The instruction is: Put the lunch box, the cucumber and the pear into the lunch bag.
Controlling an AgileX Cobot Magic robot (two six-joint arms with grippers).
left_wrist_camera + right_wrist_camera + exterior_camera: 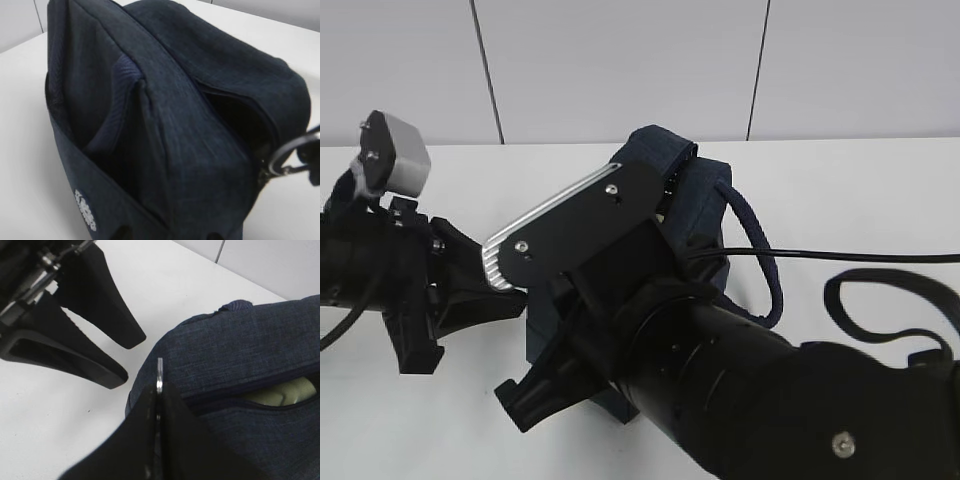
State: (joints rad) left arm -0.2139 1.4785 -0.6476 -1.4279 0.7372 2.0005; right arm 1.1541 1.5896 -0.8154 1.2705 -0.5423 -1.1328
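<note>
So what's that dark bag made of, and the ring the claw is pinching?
The lunch bag looks like matte navy woven fabric; a denim-like weave shows. The ring, edge-on in the right claw, looks like shiny silver metal, though plated plastic can't be excluded.

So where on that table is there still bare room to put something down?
Bare white table lies right of the lunch bag past its rope handle, and along the back by the wall. The front and left are crowded: both arms close in on the bag, the right gripper pinching its zipper ring.

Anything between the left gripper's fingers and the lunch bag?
Nothing. In the right wrist view only bare white table separates the left gripper from the lunch bag, though the gap is narrow.
</note>
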